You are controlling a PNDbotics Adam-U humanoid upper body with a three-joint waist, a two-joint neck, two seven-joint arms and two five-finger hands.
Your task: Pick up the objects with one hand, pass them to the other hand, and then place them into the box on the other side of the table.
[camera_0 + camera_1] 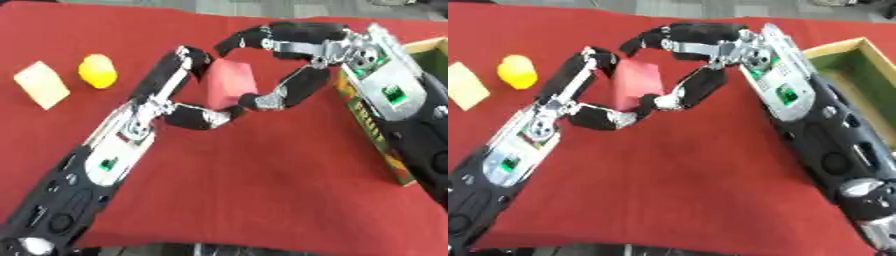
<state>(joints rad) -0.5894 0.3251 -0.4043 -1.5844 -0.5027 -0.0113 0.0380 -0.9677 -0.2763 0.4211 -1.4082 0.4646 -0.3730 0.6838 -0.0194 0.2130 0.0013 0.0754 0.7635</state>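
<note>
Your left robot hand [179,95] and right robot hand [293,65] both curl around the red block [230,82], held above the bench [262,190]. The box [846,70] sits at right, the yellow piece [97,71] and tan block [41,84] at left.

A red block [230,82] stands upright at centre, above the table. A yellow rounded piece [97,70] and pale tilted block [41,84] lie at nine o'clock; the green-lined box [859,75] sits at three.

No text can be read anywhere; the box [374,131] carries yellow and green print along its side, but it is too blurred to make out.
</note>
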